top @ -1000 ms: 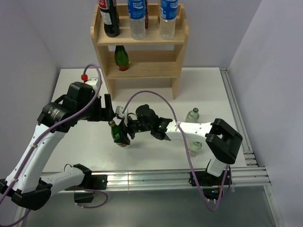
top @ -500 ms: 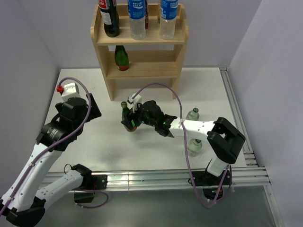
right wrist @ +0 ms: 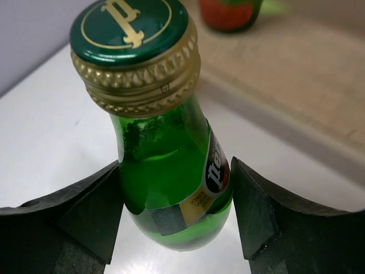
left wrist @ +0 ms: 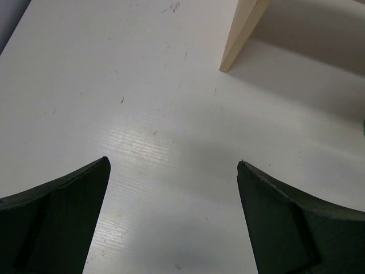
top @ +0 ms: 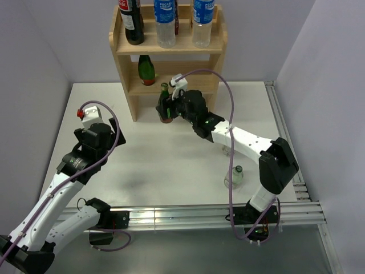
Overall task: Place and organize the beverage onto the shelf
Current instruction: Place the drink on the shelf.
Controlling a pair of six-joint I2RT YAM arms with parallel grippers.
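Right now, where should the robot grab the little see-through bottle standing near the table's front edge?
Probably around the small clear dark-capped bottle's round body, below the neck, coming level from the left. It stands upright with open white table there; the right arm's black elbow crowds the other side.

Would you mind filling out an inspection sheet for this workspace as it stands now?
Surface: white table, faint scuff marks.
Job's things: shelf upright at the far edge; cola bottle and two clear bottles on its top tier; green bottle on the middle tier; held bottle, also green, upright in front of the shelf; loose bottle standing near right; another bottle mostly hidden under the right arm.
Clutter: nothing seen.
Grippers: left gripper open over bare table; right gripper shut on the held bottle.
Cables: left cable and right cable, purple, loop off the arms.
Surroundings: grey walls; metal rails along the near and right edges.
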